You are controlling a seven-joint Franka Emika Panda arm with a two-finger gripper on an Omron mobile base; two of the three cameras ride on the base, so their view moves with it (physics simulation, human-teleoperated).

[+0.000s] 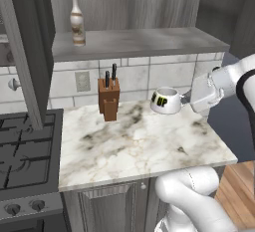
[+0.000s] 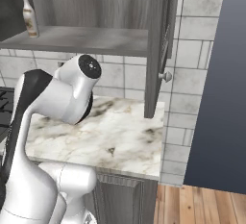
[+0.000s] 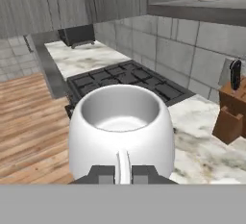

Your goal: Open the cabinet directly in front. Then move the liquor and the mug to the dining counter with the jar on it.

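A white mug with a dark mark hangs in the air over the back right of the marble worktop. My gripper is shut on its handle from the right. In the hand view the mug is close up, with my gripper clamped on the handle. The cabinet stands open, its doors swung aside. The pale liquor bottle stands upright at the left of the cabinet shelf; the liquor also shows from the other side. The dining counter and the jar are out of view.
A brown knife block stands on the worktop against the tiled wall, left of the mug. A black stove adjoins the worktop on the left. The open right door's knob juts out to the right. Wooden floor lies to the right.
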